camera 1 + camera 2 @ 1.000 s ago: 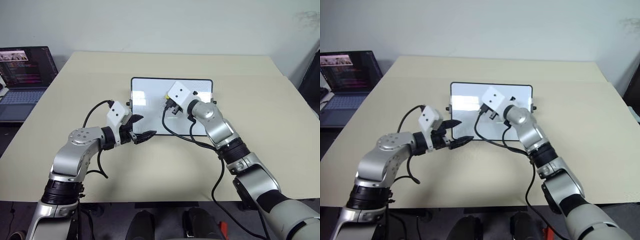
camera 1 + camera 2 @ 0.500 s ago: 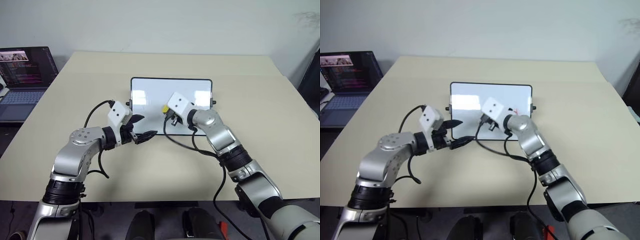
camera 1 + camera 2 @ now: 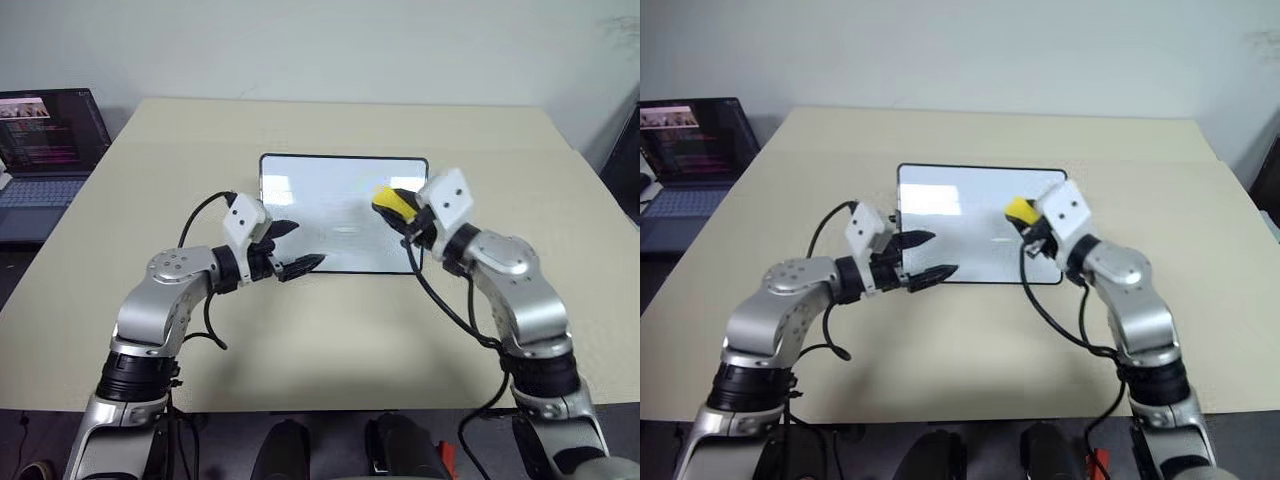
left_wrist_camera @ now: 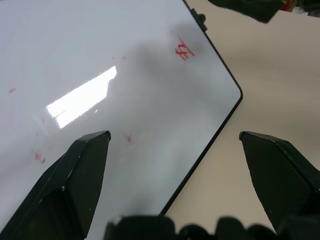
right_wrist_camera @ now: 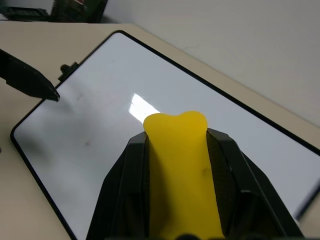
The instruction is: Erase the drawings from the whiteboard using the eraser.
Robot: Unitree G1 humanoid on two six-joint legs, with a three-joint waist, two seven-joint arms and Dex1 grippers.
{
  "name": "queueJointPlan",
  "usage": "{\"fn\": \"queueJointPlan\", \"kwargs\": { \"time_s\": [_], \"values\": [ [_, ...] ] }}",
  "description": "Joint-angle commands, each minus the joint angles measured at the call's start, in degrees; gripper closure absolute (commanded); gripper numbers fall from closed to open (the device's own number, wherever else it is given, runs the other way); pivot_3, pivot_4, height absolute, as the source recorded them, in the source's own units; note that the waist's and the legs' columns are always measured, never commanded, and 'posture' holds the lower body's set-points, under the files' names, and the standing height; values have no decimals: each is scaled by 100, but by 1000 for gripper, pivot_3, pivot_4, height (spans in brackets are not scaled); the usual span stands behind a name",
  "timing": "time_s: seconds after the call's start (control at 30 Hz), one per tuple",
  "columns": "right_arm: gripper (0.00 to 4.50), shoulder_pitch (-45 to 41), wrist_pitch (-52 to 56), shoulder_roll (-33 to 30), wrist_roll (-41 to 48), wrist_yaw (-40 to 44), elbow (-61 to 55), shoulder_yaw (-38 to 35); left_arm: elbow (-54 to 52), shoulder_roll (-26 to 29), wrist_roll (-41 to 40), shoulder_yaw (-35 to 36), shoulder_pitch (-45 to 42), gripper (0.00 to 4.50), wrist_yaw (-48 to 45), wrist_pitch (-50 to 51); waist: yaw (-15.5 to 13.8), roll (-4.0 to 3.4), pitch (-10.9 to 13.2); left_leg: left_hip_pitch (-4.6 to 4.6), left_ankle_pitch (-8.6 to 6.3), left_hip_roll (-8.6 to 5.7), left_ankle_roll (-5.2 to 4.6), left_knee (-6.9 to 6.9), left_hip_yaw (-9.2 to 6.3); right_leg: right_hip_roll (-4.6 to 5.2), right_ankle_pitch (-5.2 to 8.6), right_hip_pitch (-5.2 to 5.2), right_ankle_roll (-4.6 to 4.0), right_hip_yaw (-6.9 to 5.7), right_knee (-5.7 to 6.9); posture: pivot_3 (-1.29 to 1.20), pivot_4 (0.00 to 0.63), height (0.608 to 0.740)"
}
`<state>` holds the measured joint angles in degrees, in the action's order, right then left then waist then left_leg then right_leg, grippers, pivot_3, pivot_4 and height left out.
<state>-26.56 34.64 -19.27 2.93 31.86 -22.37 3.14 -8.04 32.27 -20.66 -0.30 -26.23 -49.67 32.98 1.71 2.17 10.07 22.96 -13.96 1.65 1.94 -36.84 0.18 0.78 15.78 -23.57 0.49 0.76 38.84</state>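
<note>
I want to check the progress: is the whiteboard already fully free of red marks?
No, the left wrist view shows a red scribble on the whiteboard near its corner, plus faint red traces.

Beige table [image 3: 330,330], rectangular, spans most of head view. Whiteboard [image 3: 310,195] lies flat on it, just past centre toward 12 o'clock, long side across. Black frame, rounded corners, small knob on edge at 9 o'clock. Glossy white face; one small red scribble [image 4: 184,49] near one corner, faint red specks elsewhere. Laptop [image 3: 45,150] at 10 o'clock, beyond table edge, on separate lower surface, screen lit.
</note>
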Motion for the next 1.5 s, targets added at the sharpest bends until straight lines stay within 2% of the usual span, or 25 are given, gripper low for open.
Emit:
{"fn": "queueJointPlan", "kwargs": {
  "time_s": [0.03,0.23,0.7,0.87,1.03,1.37,1.5],
  "values": [
    [3254,633,82,-94,-21,-309,-563,-222,96,-40,-55,-50,-200,0,-110,-197,-3,1,0,-2,0,1,0,0,-4,-2,3,3,1,-5,0,0,150,740],
    [3254,1270,116,-140,-117,-546,-771,84,381,-152,-10,-173,-417,0,-199,-353,15,-3,2,-8,0,2,0,-1,3,-11,17,3,22,5,6,0,150,740],
    [3254,1312,142,-114,-140,-789,-648,256,683,-241,74,-333,-614,0,-315,-615,3,-3,2,-5,0,2,1,-5,-1,-36,17,4,22,3,7,0,150,740],
    [3254,887,-45,87,-209,-1024,-420,260,754,-230,93,-375,-613,0,-345,-675,19,-3,2,-6,0,2,1,-7,2,-36,16,4,22,6,9,0,150,740],
    [3254,582,-175,20,-424,-1051,-114,519,838,-272,135,-411,-666,0,-321,-696,-4,-3,2,-6,0,3,1,-7,-2,-39,7,3,6,3,10,0,150,740],
    [3254,-674,-338,296,-882,-1423,1434,786,732,-195,264,-575,-529,0,-416,-793,0,-2,2,-5,0,5,0,-9,-2,-40,2,3,-4,3,11,0,150,740],
    [3254,-802,-206,301,-960,-1314,1950,887,689,-189,263,-574,-490,0,-404,-787,1,-3,2,-5,0,2,0,-9,3,-36,1,3,-5,6,10,0,150,740]
  ]
}}
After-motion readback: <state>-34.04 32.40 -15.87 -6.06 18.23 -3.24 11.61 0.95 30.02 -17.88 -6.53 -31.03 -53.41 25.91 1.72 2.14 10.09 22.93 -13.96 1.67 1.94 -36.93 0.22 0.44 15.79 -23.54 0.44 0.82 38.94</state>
